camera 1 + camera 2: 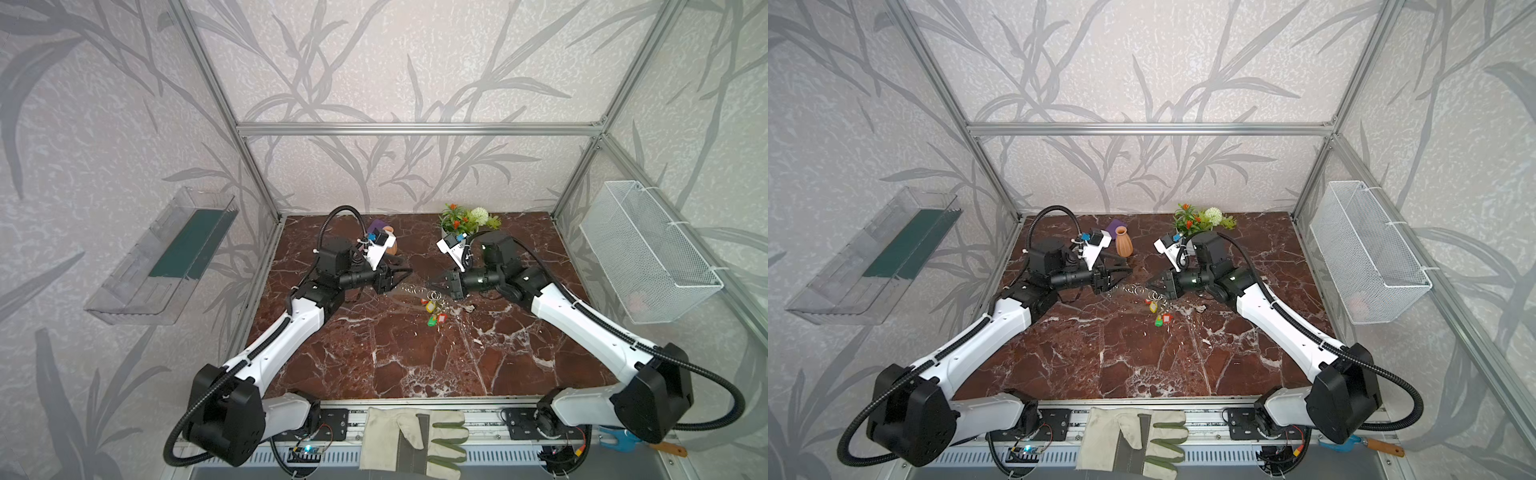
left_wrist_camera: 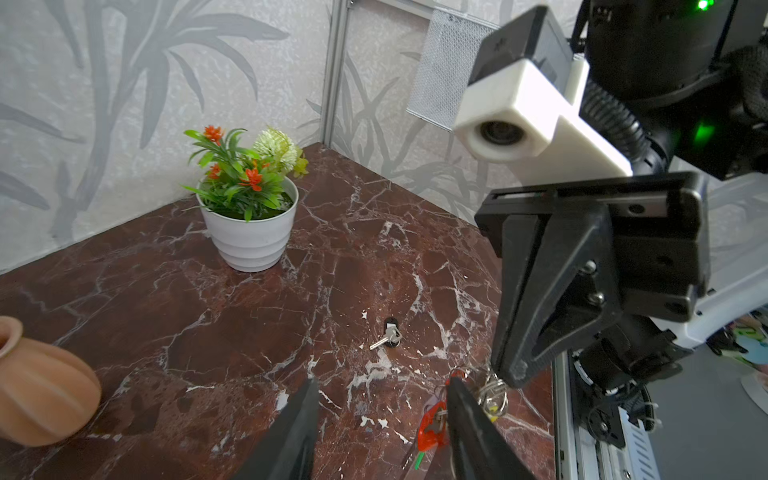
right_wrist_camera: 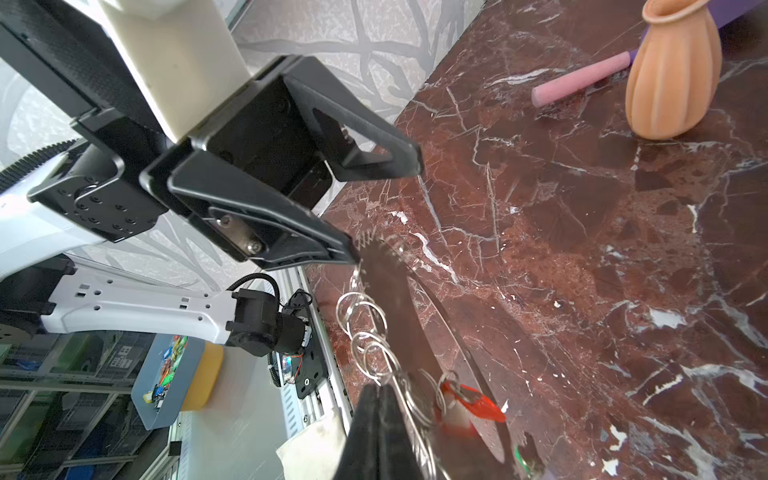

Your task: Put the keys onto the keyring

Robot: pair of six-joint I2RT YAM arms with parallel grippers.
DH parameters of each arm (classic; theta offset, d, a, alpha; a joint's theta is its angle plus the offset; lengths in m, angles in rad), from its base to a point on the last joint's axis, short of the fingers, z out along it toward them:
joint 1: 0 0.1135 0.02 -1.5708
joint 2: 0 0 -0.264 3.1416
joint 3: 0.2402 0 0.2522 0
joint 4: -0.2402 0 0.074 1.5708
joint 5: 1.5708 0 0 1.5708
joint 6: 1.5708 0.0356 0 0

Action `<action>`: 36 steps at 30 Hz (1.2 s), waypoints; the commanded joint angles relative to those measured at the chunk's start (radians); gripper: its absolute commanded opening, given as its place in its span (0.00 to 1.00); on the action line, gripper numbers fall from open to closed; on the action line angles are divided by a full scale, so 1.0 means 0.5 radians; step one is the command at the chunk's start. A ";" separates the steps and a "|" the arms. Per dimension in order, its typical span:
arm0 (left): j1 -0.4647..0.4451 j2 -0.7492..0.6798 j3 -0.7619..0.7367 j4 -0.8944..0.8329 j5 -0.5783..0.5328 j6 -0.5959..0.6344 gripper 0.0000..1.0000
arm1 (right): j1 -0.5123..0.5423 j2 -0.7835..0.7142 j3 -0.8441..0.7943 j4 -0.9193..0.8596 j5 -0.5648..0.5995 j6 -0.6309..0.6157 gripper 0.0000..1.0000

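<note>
The keyring [image 3: 397, 316], a flat grey plate fringed with silver split rings, was held above the desk [image 1: 415, 365], pinched at one end by the right pincer [image 3: 376, 390]. The keys [image 1: 429, 307], red, yellow and green tags, were clustered at that end.

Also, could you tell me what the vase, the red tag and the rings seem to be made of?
Vase: likely matt terracotta or plastic; orange, ribbed, no shine. Red tag: translucent glossy plastic; light passes through. Rings: bright metal, probably steel; thin silver wire with glints.
</note>
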 commanded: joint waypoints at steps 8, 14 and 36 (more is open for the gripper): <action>0.026 0.028 0.069 -0.291 0.377 0.302 0.50 | -0.031 -0.027 0.094 0.070 -0.094 0.034 0.00; 0.023 0.045 0.081 -0.349 0.482 0.340 0.50 | -0.050 -0.011 0.102 0.093 -0.115 0.054 0.00; 0.037 0.289 0.333 -0.604 0.658 0.576 0.47 | -0.069 0.010 0.054 0.253 -0.265 0.168 0.00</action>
